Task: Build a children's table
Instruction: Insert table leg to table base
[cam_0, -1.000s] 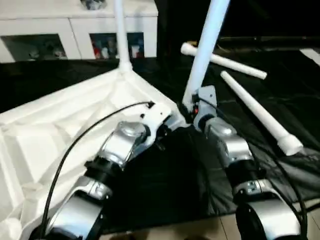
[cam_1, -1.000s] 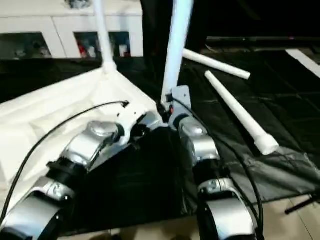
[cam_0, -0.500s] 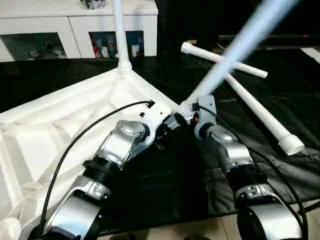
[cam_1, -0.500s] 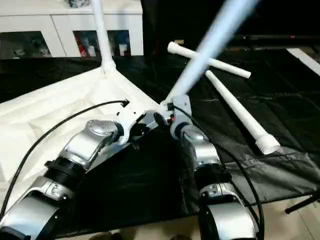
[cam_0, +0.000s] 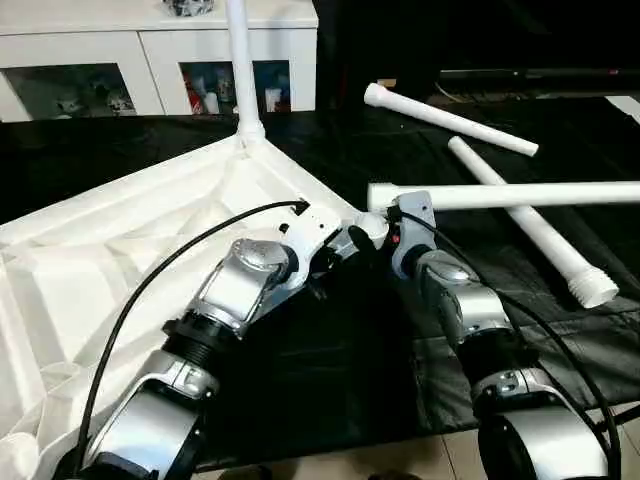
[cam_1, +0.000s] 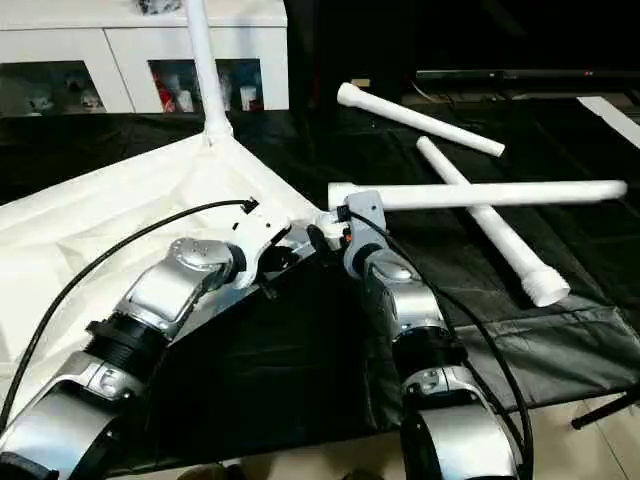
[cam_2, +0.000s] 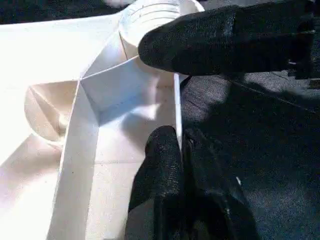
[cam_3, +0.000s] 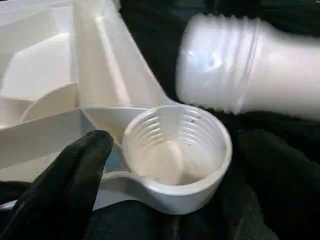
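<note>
The only container here is the round corner socket (cam_3: 175, 145) of the upturned white table top (cam_0: 90, 260), and it is empty: I can see the thread rings inside it and its bare floor. The table top lies ribbed side up on a black sheet (cam_0: 330, 380), toward nine o'clock of my arms. My left tool (cam_2: 179, 140) is pressed together on the thin rim wall just beside that socket. My right tool (cam_0: 383, 228) stands apart around the socket, one black finger (cam_3: 70, 170) beside it; its other finger is hard to make out against the dark sheet. A loose leg (cam_0: 500, 195) lies level, its threaded end just beside the socket and the rest running toward three o'clock, cut off by the frame edge. An upright leg (cam_0: 240, 60) stands in the far corner at twelve o'clock, its top cut off. Two more legs (cam_0: 450, 120) lie on the sheet at two o'clock. Behind, a white cabinet (cam_0: 150, 50) holds small things I cannot identify.
</note>
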